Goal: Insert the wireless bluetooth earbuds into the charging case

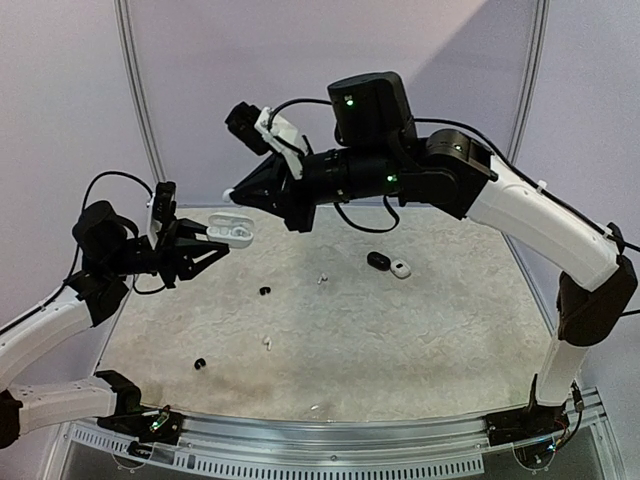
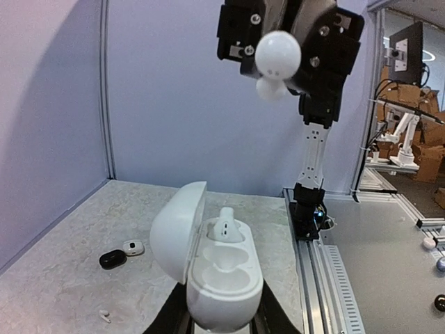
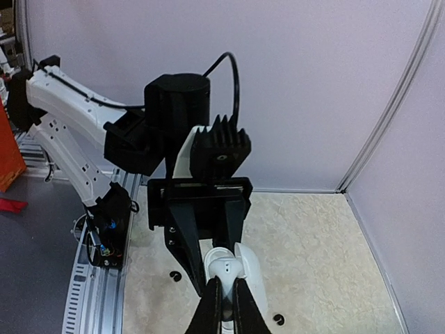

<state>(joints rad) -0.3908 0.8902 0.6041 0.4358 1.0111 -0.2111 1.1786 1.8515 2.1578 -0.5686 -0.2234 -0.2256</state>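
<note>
My left gripper (image 1: 213, 243) is shut on an open white charging case (image 1: 231, 230) and holds it above the table's left rear. In the left wrist view the case (image 2: 224, 278) has its lid (image 2: 174, 229) swung left, one white earbud (image 2: 226, 224) seated in the far slot, and the near slot empty. My right gripper (image 1: 231, 193) is shut on a white earbud (image 2: 277, 57), stem between the fingers, above the case and apart from it. In the right wrist view that earbud (image 3: 228, 266) hangs just over the case (image 3: 252, 278).
On the table lie a black case (image 1: 378, 260) beside a small white case (image 1: 401, 269), two black earbuds (image 1: 265, 291) (image 1: 200, 363) and two white earbuds (image 1: 322, 279) (image 1: 267, 342). A straight rail (image 1: 330, 440) runs along the near edge.
</note>
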